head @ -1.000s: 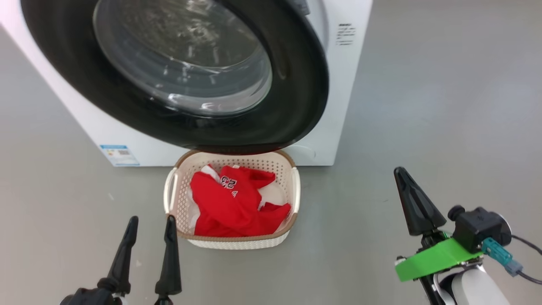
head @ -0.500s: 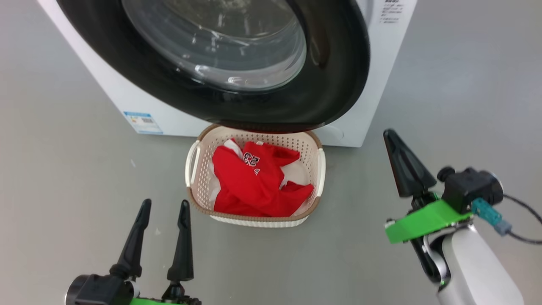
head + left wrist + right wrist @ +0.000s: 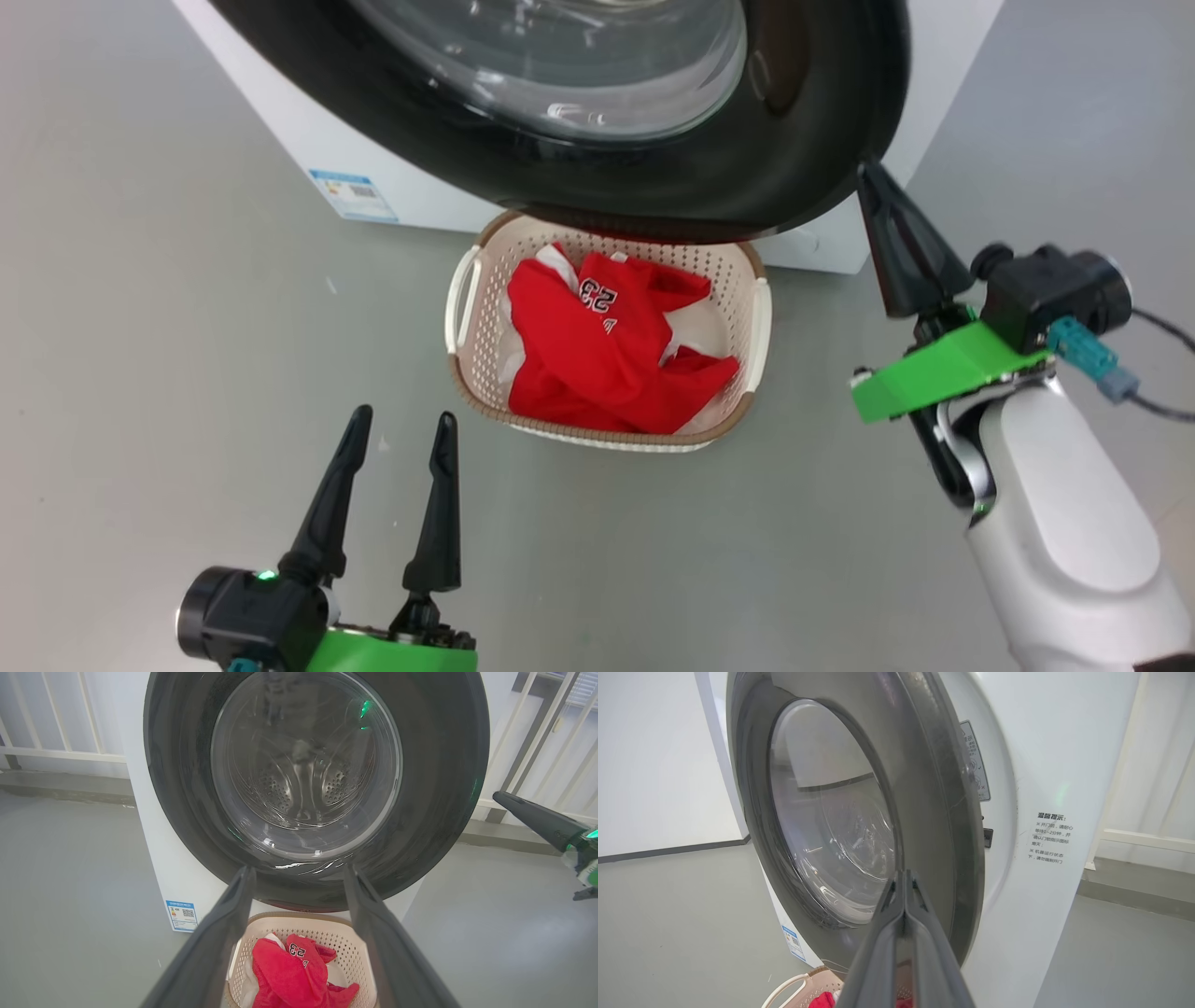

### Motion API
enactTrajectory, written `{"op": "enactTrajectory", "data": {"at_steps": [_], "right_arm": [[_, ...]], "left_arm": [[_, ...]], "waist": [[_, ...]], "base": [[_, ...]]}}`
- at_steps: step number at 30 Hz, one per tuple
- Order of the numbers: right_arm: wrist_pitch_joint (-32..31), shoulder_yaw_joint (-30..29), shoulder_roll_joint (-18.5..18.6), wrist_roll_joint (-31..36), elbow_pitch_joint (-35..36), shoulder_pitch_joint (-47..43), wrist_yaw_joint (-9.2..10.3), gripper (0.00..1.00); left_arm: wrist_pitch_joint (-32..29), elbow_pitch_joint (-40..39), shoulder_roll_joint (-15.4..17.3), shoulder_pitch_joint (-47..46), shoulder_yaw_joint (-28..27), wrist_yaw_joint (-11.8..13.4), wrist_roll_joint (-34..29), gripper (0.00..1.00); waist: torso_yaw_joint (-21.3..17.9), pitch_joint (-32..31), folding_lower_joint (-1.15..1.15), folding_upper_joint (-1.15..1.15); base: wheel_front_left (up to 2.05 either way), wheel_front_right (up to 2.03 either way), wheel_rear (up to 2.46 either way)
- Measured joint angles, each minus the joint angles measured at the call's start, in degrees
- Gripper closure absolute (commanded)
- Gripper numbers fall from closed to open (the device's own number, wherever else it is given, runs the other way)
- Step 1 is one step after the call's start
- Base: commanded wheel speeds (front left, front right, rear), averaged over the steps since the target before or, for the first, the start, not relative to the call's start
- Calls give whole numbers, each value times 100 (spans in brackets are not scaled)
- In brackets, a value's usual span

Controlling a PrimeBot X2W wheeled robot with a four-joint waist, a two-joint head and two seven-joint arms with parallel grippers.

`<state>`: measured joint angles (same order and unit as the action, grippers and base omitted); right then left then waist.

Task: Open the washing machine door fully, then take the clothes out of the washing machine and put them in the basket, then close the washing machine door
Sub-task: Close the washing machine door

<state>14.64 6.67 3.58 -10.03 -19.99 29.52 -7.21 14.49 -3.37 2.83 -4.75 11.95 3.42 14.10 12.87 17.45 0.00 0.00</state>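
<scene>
White washer (image 3: 289,103) is standing far ahead, its door (image 3: 747,177) hanging ajar. The basket (image 3: 476,345) is sitting below it, holding the clothes (image 3: 597,364), its far rim hiding under the door. My right gripper (image 3: 873,191), fingers pressed together, is now nearing the door's right rim, having been well off a second ago: closing is starting, I judge. Touching yet? Cannot tell. My left gripper (image 3: 403,415) is hovering spread, empty.

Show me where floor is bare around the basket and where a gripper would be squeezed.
Bare grey floor lies left of the cream perforated plastic basket and on its near side, beside the open left gripper. Crowded: the basket's far end under the glossy black round door, with the shut right gripper at its right edge; red clothes lie in the basket.
</scene>
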Motion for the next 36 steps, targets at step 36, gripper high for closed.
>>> {"op": "enactTrajectory", "data": {"at_steps": [36], "right_arm": [[2,-98,544,-613,-1774,2629,-9,100]], "left_arm": [[0,167,-49,-447,137,-154,60,0]], "waist": [[386,738,0,0]], "base": [[0,0,0]]}}
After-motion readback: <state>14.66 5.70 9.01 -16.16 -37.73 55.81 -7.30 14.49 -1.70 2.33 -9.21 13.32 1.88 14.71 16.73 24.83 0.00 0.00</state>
